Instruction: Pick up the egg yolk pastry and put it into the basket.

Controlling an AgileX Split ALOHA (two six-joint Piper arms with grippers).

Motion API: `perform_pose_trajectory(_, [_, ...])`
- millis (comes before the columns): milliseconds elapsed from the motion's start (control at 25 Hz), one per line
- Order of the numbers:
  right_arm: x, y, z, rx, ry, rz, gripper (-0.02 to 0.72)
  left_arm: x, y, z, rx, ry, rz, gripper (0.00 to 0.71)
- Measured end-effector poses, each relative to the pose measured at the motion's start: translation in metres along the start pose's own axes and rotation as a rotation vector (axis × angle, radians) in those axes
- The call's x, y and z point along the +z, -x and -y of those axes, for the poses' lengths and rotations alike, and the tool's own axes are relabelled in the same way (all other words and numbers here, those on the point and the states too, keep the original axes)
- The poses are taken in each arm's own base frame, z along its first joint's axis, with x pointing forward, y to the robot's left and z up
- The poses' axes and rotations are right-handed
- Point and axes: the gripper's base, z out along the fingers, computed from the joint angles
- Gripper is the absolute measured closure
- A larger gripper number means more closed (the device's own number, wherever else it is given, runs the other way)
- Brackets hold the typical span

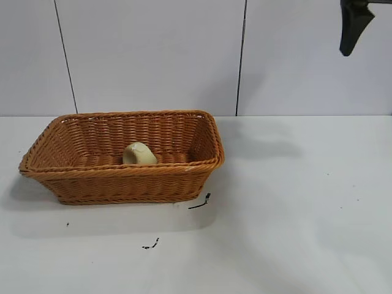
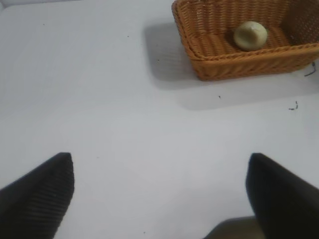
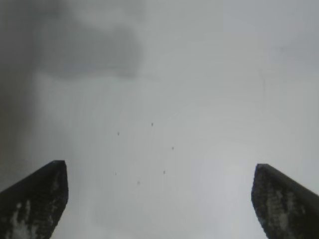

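Note:
The egg yolk pastry (image 1: 139, 154), a pale cream dome, lies inside the orange-brown wicker basket (image 1: 122, 184) at the left of the table. Both also show in the left wrist view, the pastry (image 2: 250, 35) on the floor of the basket (image 2: 239, 62). My left gripper (image 2: 160, 167) is open and empty over bare table, well away from the basket. My right gripper (image 3: 159, 172) is open and empty, raised above bare table; one dark finger (image 1: 354, 27) shows at the top right of the exterior view.
The white table (image 1: 294, 214) has small black marks (image 1: 201, 202) (image 1: 151, 244) in front of the basket. A white panelled wall (image 1: 153, 55) stands behind the table.

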Motion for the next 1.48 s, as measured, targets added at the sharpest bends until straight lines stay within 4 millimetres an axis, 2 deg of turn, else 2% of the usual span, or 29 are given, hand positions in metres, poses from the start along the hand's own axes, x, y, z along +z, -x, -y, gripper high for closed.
perform_pose_trajectory(160, [-0.016,-0.069,0.003,-0.001,0.000,0.026,0.010,0.000,0.000,0.000,0.000,0.000,0.000,0.014])
perform_pose_trajectory(360, [-0.019,-0.147,0.006,-0.003,0.005,0.163,0.010,0.000,0.000,0.000,0.000,0.000,0.000,0.014])
perform_pose_trajectory(640, [-0.008,-0.221,0.009,-0.006,0.014,0.446,0.010,0.000,0.000,0.000,0.000,0.000,0.000,0.014])
perform_pose_trajectory(960, [-0.026,-0.258,0.010,-0.010,0.026,0.727,0.010,0.000,0.000,0.000,0.000,0.000,0.000,0.014])
perform_pose_trajectory(1480, [-0.026,-0.260,0.010,-0.010,0.026,0.744,0.010,0.000,0.000,0.000,0.000,0.000,0.000,0.014])
